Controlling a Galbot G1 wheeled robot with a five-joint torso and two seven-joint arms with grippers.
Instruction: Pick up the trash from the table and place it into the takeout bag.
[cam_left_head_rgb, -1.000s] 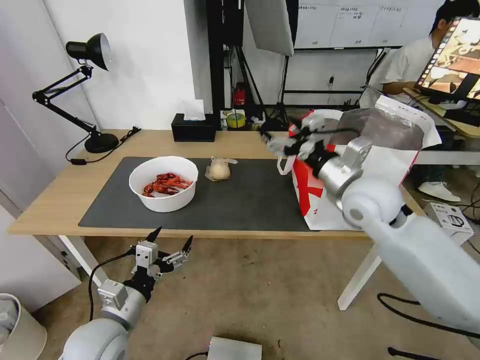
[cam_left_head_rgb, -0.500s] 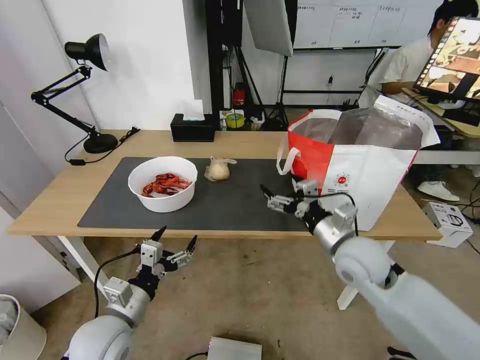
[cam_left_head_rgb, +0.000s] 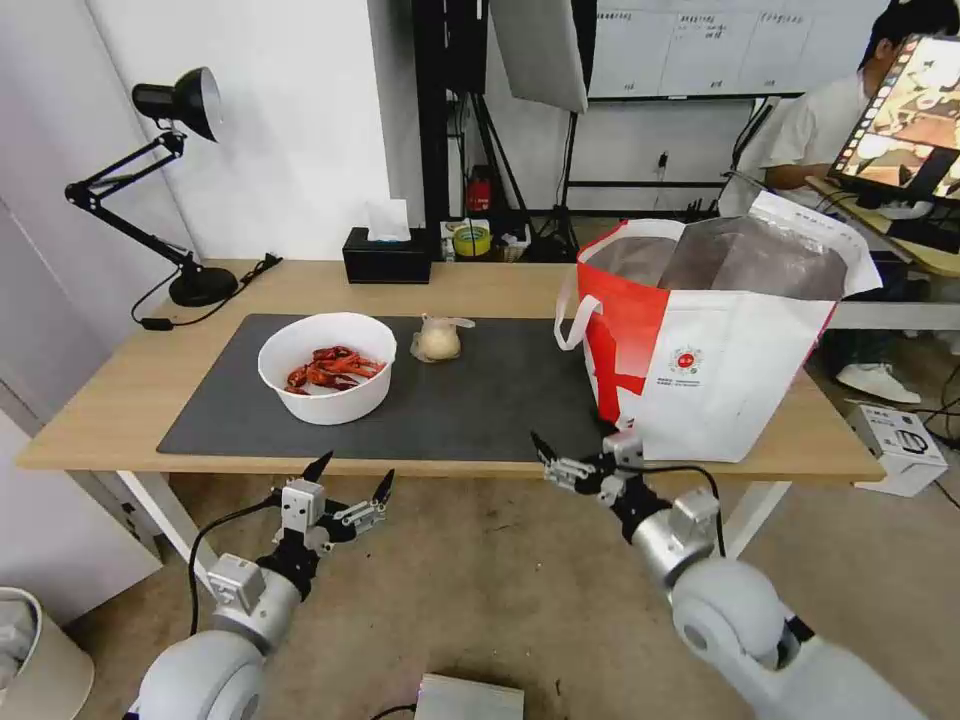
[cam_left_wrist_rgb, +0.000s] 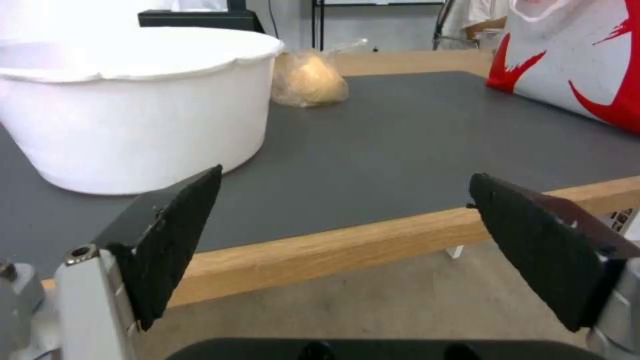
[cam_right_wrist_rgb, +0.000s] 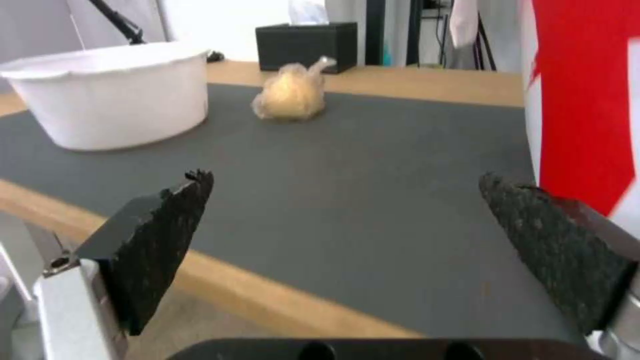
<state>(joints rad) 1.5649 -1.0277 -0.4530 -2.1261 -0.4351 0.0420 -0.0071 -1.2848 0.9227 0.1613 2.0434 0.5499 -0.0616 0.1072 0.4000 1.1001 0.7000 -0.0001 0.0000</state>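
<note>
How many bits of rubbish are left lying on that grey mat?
2: a white bowl of red crayfish shells at the mat's left end, and a knotted clear bag with a beige lump just to its right, nearer the middle. More may be hidden behind the takeout bag.

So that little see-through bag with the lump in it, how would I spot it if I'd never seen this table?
Find the long wooden table and the dark grey mat on it. Between the white bowl of red shells and the big red-and-white takeout bag, nearer the bowl, sits the knotted clear bag. It is the smallest item there, holding one beige lump.
</note>
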